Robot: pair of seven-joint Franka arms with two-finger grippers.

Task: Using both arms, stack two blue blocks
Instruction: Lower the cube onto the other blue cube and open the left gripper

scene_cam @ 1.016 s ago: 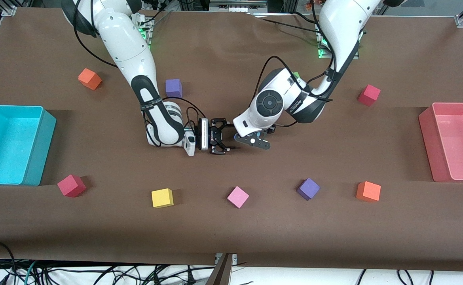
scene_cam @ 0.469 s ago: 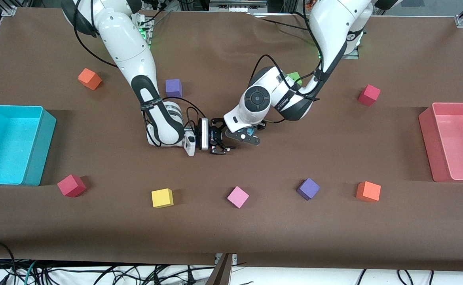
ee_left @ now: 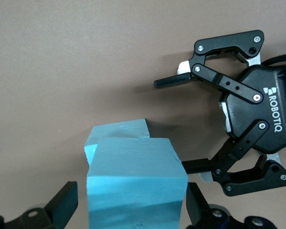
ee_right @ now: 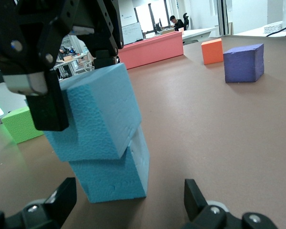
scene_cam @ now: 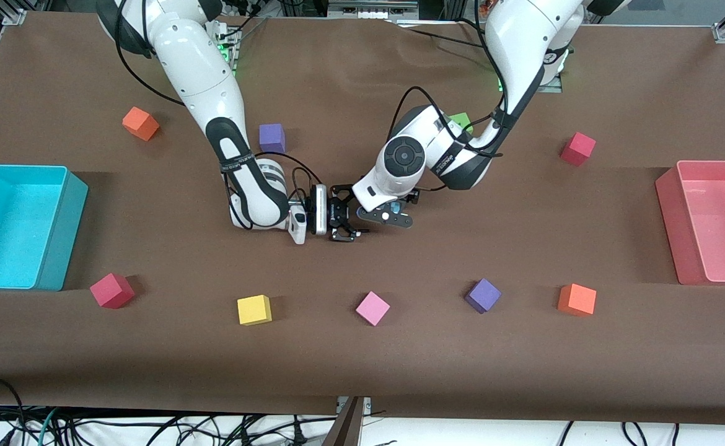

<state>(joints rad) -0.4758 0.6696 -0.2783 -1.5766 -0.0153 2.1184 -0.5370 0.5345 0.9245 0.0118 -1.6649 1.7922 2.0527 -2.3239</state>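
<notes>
Right wrist view: upper blue block (ee_right: 93, 112) rests skewed on lower blue block (ee_right: 113, 174), released between left gripper (ee_left: 128, 210) fingers; right gripper (ee_right: 128, 205) open beside; retreat straight upward next.

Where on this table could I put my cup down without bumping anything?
Bare cloth lies between the turquoise bin and the right arm, and between the orange cube and the pink bin. The middle is crowded: the right gripper and left gripper flank the stacked blue blocks.
</notes>
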